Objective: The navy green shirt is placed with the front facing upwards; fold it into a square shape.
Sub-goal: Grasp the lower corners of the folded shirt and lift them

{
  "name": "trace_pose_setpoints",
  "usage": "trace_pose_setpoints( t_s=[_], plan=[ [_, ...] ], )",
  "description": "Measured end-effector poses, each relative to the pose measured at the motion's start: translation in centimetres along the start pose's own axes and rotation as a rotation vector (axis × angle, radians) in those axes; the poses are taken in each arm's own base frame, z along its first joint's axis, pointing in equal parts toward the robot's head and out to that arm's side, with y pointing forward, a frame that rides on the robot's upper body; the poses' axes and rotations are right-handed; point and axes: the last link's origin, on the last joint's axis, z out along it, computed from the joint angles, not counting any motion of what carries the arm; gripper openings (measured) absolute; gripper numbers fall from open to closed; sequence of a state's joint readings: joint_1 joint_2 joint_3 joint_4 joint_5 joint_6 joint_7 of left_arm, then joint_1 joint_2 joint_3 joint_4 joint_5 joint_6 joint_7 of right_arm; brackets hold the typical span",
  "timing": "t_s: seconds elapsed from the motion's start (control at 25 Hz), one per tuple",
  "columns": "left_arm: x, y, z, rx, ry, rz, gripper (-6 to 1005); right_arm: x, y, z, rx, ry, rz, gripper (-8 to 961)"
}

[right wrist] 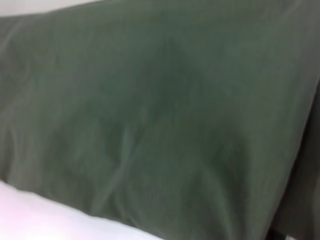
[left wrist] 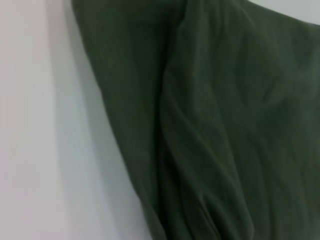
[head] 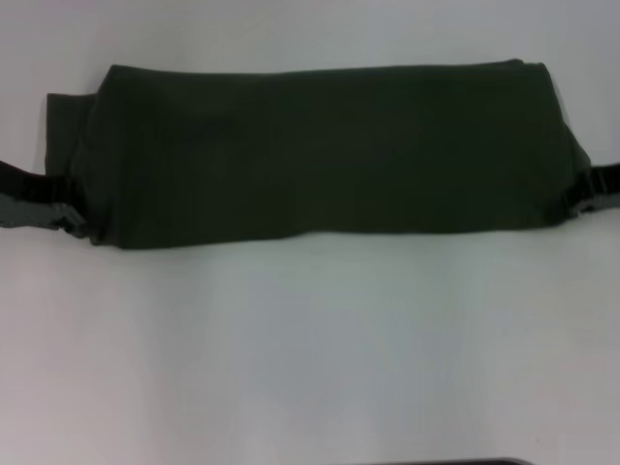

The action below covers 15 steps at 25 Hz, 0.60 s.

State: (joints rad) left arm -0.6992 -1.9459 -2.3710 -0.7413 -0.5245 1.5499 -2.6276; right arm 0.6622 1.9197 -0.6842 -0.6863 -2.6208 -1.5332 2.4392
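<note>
White table (head: 310,358) bare nearest. Beyond, navy green shirt (head: 320,155) lying as a long folded band, plain side up. Left pincer (head: 60,219) and right pincer (head: 579,201) at opposite ends, likely for an end-to-end fold; left seems to grip the shirt, right one's grip impossible to tell.

— Shirt (head: 320,150)?
— Cloth, dark olive green, matt, soft knit look; shallow creases and rounded folds on the surface, no sheen.
— Tabletop (head: 310,349)?
— White, smooth, plain, with a faint soft gloss.
— Left pincer (head: 68,221)?
— Black matt parts with a grey piece; material cannot be told.
— Right pincer (head: 581,199)?
— Black, matt, hard-looking.
</note>
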Motion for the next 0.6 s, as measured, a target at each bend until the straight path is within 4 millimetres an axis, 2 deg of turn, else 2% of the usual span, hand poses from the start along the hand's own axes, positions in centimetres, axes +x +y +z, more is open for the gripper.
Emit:
trace_pose_setpoints(
  t_s=[0.32,0.6],
  plan=[
    [-2.7,0.5,-1.0,-0.056,-0.148,0.023,109,2.8,-0.1,-0.6,0.033,0.210,-0.002,34],
    [-5.7,0.2,-1.3,-0.057,-0.273,0.012,118,3.9,-0.1,-1.2,0.051,0.302,-0.008,41]
  ],
)
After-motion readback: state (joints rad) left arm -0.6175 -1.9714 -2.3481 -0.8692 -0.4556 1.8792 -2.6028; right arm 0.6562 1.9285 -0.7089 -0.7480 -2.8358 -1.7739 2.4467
